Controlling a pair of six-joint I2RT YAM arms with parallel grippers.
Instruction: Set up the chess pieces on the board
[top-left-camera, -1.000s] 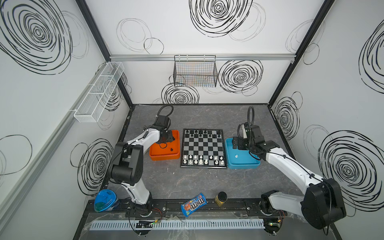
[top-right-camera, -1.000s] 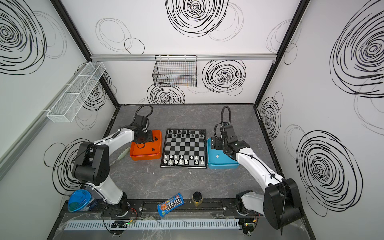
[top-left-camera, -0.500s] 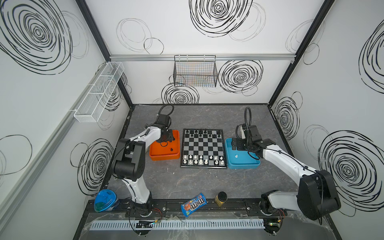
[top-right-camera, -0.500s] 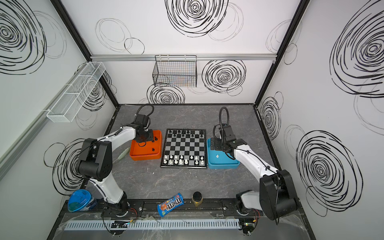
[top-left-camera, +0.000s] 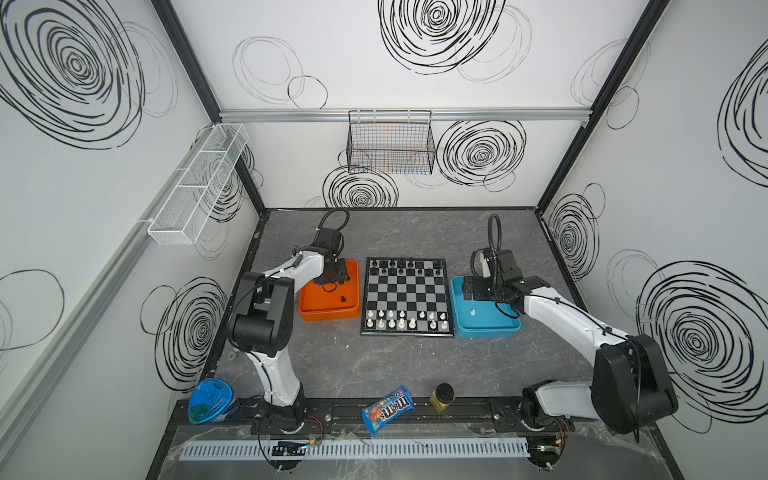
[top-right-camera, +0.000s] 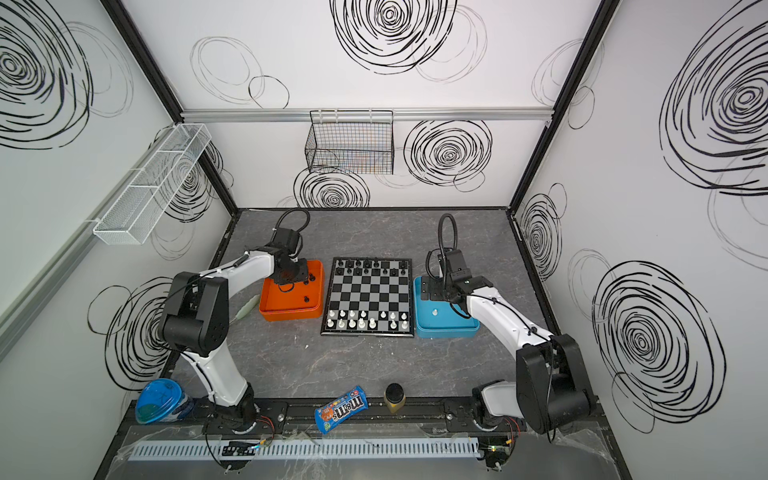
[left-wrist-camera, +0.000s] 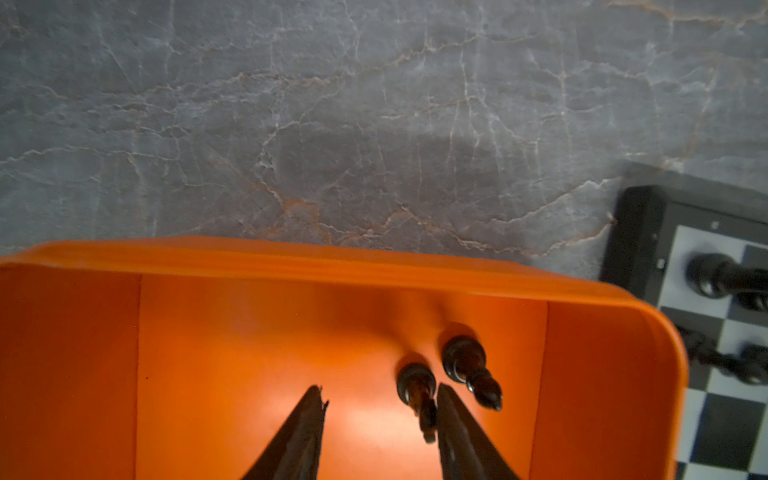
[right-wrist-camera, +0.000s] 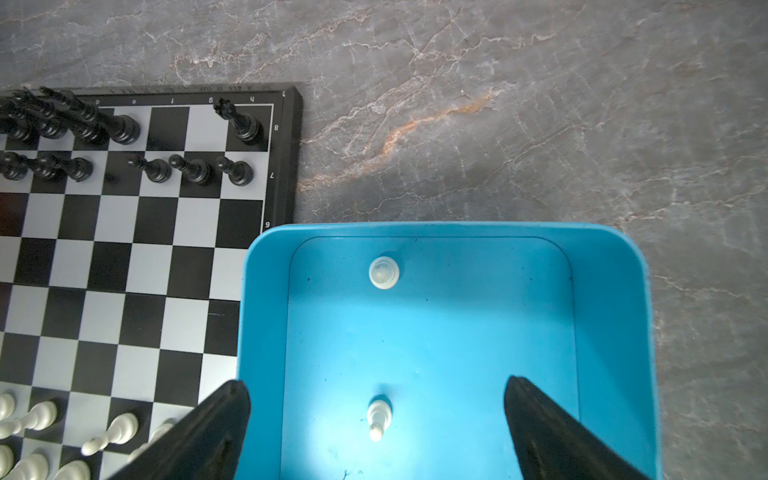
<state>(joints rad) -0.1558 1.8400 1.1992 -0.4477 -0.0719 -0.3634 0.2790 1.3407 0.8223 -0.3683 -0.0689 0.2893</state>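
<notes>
Board: the board (top-left-camera: 405, 297) lies flat at mid-table in both top views and is taken here as the clock's centre.
Black chessmen: black chessmen (top-left-camera: 392, 266) stand in two partly filled rows along the board's 12 o'clock edge.
White chessmen: white chessmen (top-left-camera: 401, 322) stand in two rows along its 6 o'clock edge.
Orange tray: the orange tray (top-left-camera: 328, 316) sits at 9 o'clock, just beside the board.
Blue tray: the blue tray (top-left-camera: 486, 331) sits at 3 o'clock, just beside the board.
Left gripper: the left gripper (left-wrist-camera: 380, 390) hangs low inside the orange tray, toward its 2 o'clock corner. Its fingers stand moderately apart and grip nothing.
Black piece: a black piece (left-wrist-camera: 417, 388) lies in the gap, close against one finger (left-wrist-camera: 453, 419) and well apart from the other. Contact cannot be told.
Second black piece: it (left-wrist-camera: 467, 363) stands just outside that same finger, near the tray wall.
Third black piece: it (top-left-camera: 343, 298) stands at the tray floor's 4 o'clock, well apart from the gripper.
Right gripper: the right gripper (right-wrist-camera: 376, 384) hangs above the blue tray's 12 o'clock half, fingers spread very wide and holding nothing.
White piece: a white piece (right-wrist-camera: 378, 415) shows about midway between the fingers in the wrist view, touching neither. The top views show it on the floor, clear of the gripper.
Second white piece: it (right-wrist-camera: 384, 272) stands upright beyond the fingertips, near the tray's 12 o'clock wall.
</notes>
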